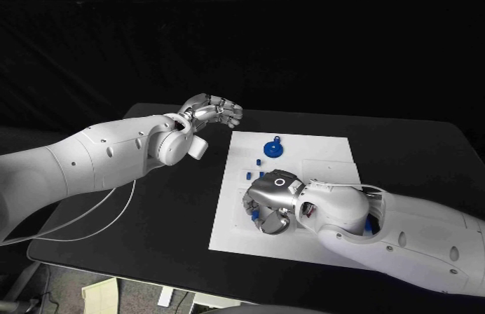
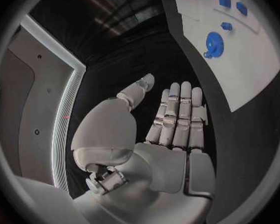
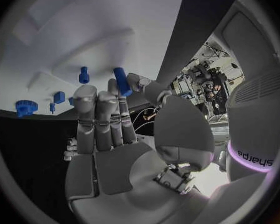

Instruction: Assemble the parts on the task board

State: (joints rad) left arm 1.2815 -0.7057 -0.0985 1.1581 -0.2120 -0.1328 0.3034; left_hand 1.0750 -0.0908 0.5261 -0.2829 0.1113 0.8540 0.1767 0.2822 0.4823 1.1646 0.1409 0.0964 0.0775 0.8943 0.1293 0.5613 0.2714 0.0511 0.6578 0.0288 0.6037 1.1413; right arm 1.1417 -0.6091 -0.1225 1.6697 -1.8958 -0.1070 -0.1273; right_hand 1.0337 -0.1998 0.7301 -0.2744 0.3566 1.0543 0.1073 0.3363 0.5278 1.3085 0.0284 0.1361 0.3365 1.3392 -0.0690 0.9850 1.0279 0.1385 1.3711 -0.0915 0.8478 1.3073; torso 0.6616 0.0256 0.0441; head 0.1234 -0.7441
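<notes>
Task board [image 1: 303, 146] at frame centre of the worktop: blue gear [image 1: 272, 148] and small parts [image 1: 256, 163] still loose on its upper half, right robot hand [image 1: 271, 203] pinching a blue peg [image 3: 122, 81] above it, left robot hand [image 1: 212, 111] empty, fingers straight, upper left; assembly seemingly early.

left hand [image 1: 214, 111] open, right hand [image 1: 271, 202] pinching

We see a white task board [image 1: 303, 149] lying on a black table [image 1: 172, 209]. Our right hand [image 1: 271, 203] rests over the board's near half, with a small blue part [image 1: 271, 223] showing among its fingers. A blue gear [image 1: 272, 148] sits on the board's far half. Our left hand [image 1: 212, 111] hovers off the board, beyond its far left corner, fingers together, holding nothing.
</notes>
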